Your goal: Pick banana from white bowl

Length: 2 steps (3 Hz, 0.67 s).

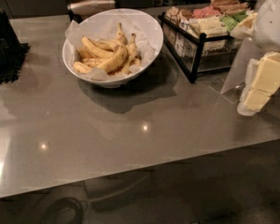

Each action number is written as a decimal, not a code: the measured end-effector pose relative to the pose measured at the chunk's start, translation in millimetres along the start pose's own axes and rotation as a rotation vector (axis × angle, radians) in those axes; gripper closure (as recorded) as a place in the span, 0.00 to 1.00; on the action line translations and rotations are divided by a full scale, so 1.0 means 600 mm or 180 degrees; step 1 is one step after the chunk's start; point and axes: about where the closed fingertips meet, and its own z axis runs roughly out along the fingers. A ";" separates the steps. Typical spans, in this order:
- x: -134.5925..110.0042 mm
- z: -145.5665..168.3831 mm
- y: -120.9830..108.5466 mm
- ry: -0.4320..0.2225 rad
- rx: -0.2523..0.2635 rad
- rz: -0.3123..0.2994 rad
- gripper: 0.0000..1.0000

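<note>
The white bowl (147,24), lined with crinkled white paper, stands at the back of the grey counter and holds several yellow bananas (113,59) with brown spots. My gripper (260,88), cream-yellow on a white arm (273,17), hangs at the right edge of the view. It is above the counter, well to the right of the bowl and apart from it. It holds nothing that I can see.
A black wire rack (196,55) of packets stands between the bowl and the gripper. A black object on a mat (4,45) is at the far left. The grey counter (130,139) runs to a front edge, with dark floor below.
</note>
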 end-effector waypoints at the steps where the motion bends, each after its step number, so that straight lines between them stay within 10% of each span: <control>1: -0.115 0.035 -0.045 -0.0451 -0.0306 -0.0776 0.00; 2: -0.258 0.080 -0.083 -0.1046 -0.0626 -0.1651 0.00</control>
